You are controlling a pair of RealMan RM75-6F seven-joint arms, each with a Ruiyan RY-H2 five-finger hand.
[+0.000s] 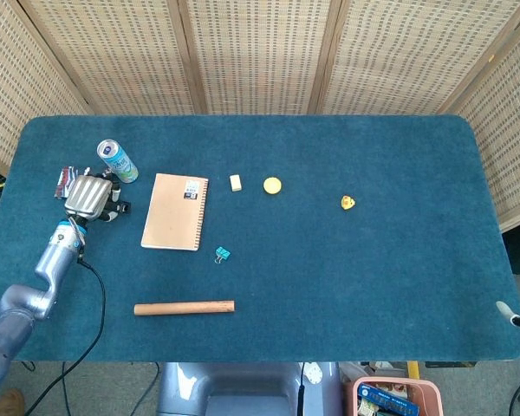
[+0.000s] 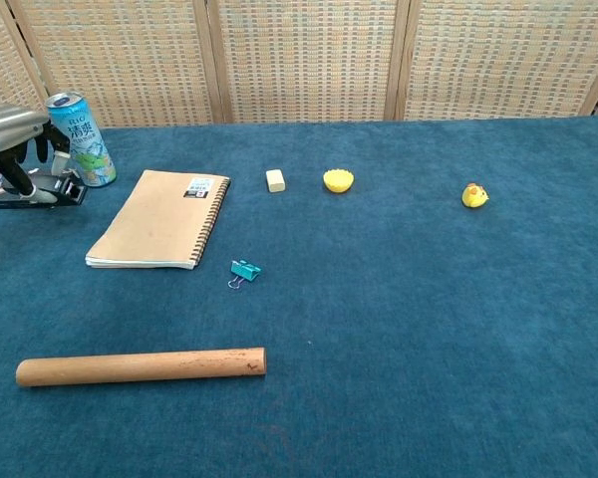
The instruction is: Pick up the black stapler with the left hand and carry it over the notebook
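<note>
The black stapler [image 2: 38, 193] is held just above the blue table at the far left, just left of the tan spiral notebook [image 1: 175, 211] [image 2: 157, 219]. My left hand [image 1: 88, 198] [image 2: 10, 127] sits right above it. Its dark fingers [image 2: 20, 177] come down on both sides of the stapler and grip it, while the stapler's base is already off the cloth. In the head view the hand hides most of the stapler [image 1: 115, 210]. Only a small pale tip of my right hand [image 1: 503, 308] shows at the table's right edge.
A drink can [image 1: 117, 160] [image 2: 83, 139] stands just behind the stapler, with a small red-striped packet [image 1: 64, 178] to its left. A teal binder clip [image 1: 222, 254], wooden rod [image 1: 184, 307], eraser [image 1: 236, 182], yellow cup [image 1: 272, 185] and toy duck [image 1: 348, 203] lie further right.
</note>
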